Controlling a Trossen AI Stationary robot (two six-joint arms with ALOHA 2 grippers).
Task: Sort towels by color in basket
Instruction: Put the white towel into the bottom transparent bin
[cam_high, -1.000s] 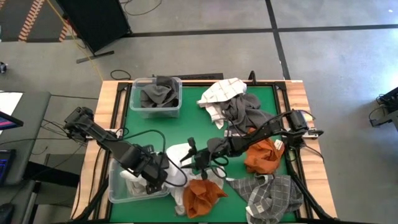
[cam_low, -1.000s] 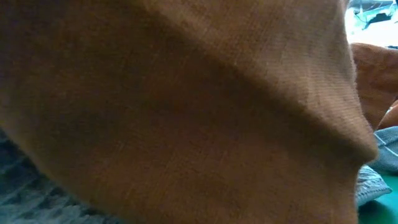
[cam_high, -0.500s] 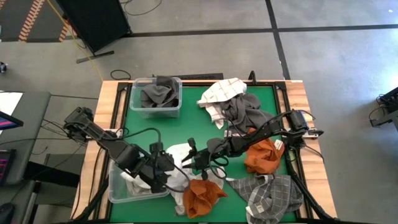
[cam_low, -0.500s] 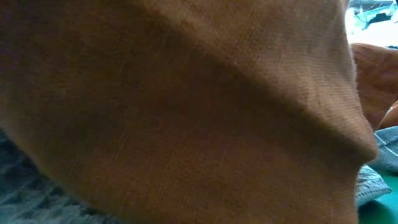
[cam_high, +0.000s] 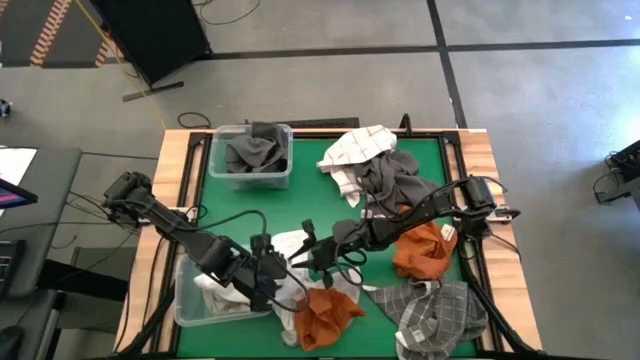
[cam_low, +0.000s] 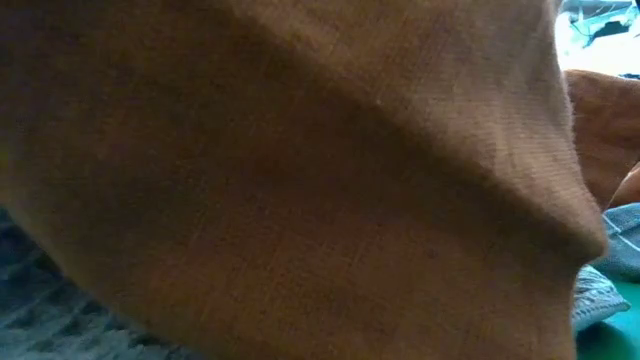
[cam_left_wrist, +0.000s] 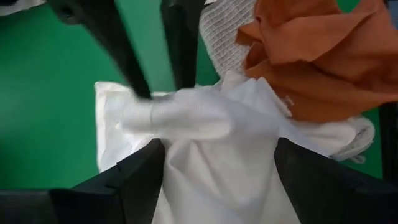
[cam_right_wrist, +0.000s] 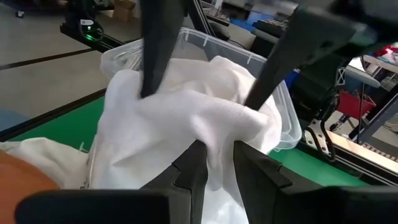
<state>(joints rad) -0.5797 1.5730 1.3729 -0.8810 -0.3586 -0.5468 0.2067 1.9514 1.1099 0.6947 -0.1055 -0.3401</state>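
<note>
Right pincer (cam_right_wrist: 214, 168) pinches the white towel (cam_right_wrist: 186, 118) beside the bin rim (cam_right_wrist: 273, 68); left pincer (cam_left_wrist: 217, 168) spread.

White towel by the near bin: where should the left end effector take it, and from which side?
Grip the raised ridge of the white towel, beside where the right end effector pinches it. That fold stands up bunched and looks thin enough to pinch; the rest lies flatter. Come from the bin side, where the open left end effector straddles it.
</note>
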